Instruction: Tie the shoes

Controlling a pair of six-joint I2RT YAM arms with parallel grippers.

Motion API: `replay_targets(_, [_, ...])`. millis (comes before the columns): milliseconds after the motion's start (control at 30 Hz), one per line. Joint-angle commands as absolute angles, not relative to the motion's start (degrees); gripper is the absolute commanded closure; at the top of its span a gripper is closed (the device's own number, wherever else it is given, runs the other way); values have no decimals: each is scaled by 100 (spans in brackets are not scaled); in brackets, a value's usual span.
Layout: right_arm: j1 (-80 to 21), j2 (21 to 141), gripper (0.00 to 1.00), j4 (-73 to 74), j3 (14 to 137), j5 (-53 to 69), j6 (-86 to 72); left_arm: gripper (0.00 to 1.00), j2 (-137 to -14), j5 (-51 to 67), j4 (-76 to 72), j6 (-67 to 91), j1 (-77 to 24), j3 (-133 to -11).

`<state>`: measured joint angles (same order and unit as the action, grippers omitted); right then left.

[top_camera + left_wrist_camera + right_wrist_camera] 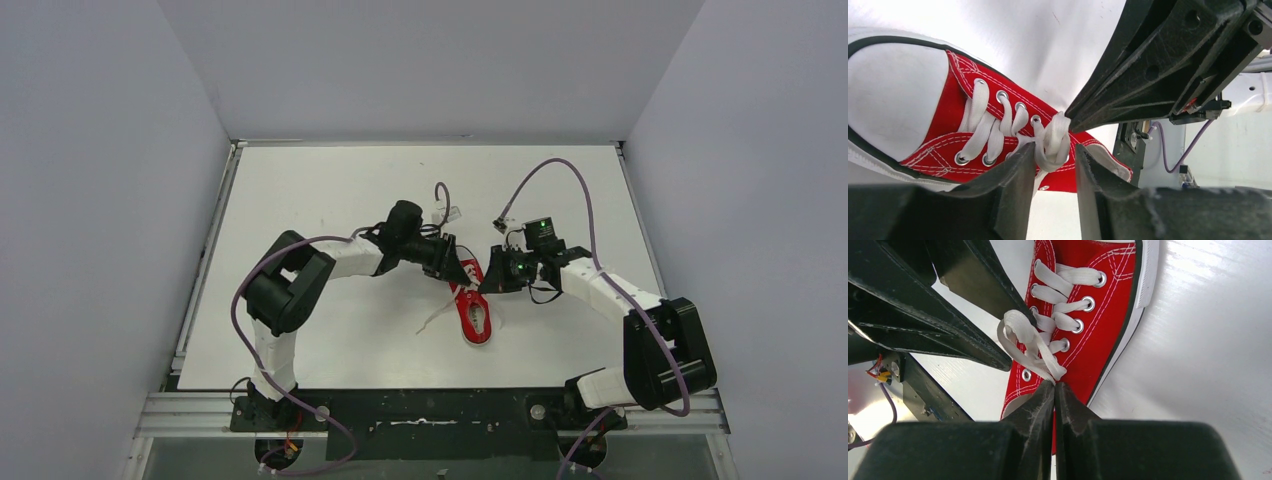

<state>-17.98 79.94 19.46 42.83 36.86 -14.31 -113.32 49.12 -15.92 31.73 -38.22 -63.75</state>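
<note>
The red sneaker [474,312] lies mid-table with its toe pointing away from me and its pale insole nearest. It also shows in the left wrist view [948,130] and in the right wrist view [1098,315]. My left gripper [455,268] is open over the tongue, and its fingertips [1055,150] straddle a bunched loop of white lace [1053,142]. My right gripper [493,283] comes in from the right. Its jaws [1054,384] are pressed together on a strand of the lace [1028,340] at the top eyelets. The two grippers nearly touch.
A loose lace end [435,318] trails onto the white table [330,340] left of the shoe. A small pale cable fitting sits behind the left gripper. Grey walls enclose the table on three sides. Purple cables loop above both arms.
</note>
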Motion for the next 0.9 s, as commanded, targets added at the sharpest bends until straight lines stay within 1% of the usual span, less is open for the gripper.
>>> replay_targets(0, [-1745,7956,94,1710,4420,3751,-1530,73,-11301,4774,-1472,2889,-3850,-6707])
replay_targets(67, [-1719,7937,90,1751,4421,3770,-1523,79,-11332,4749,-1364,2857,-3846,-6773])
replay_targets(100, [-1698,7922,86,1780,4421,3770,-1524,81,-11347,4746,-1328,2857,-3848,-6801])
replay_targets(200, [-1546,7853,74,1786,4425,3784,-1581,83,-11379,4724,-1288,2855,-3850,-6859])
replay_targets(267, [-1432,7857,70,1744,4461,3872,-1627,83,-11378,4714,-1290,2854,-3850,-6863])
replay_targets(467, [-1405,8335,69,1600,4681,4419,-1496,82,-11396,4805,-1281,2872,-3858,-6843])
replay_targets(633, [-1424,8484,67,1339,4742,4716,-1518,82,-11406,4856,-1291,2898,-3858,-6851])
replay_targets(767, [-1451,8686,68,1285,4823,4756,-1528,87,-11362,4799,-1309,2892,-3858,-6848])
replay_targets(867, [-1455,8707,75,1220,4849,4750,-1597,92,-11330,4735,-1304,2896,-3858,-6847])
